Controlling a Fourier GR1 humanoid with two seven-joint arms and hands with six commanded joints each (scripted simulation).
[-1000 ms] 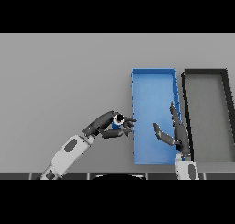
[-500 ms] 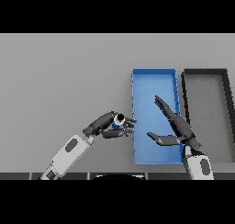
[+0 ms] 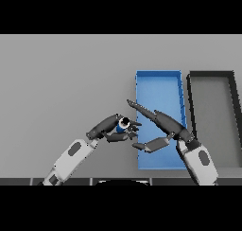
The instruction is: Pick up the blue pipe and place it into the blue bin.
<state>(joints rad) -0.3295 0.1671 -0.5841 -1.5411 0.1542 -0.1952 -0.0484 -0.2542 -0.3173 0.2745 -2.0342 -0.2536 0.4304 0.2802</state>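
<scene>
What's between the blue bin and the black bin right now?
Only a narrow bare strip of grey table separates the blue bin from the black bin, seen in the head view.

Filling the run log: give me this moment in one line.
left hand shut on blue pipe | beside blue bin | right hand open over bin | pipe not placed

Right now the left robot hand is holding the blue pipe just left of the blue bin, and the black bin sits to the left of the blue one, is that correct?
Not quite: the head view shows the black bin to the right of the blue bin. The rest holds: the left robot hand grips the blue pipe just left of the blue bin.
</scene>
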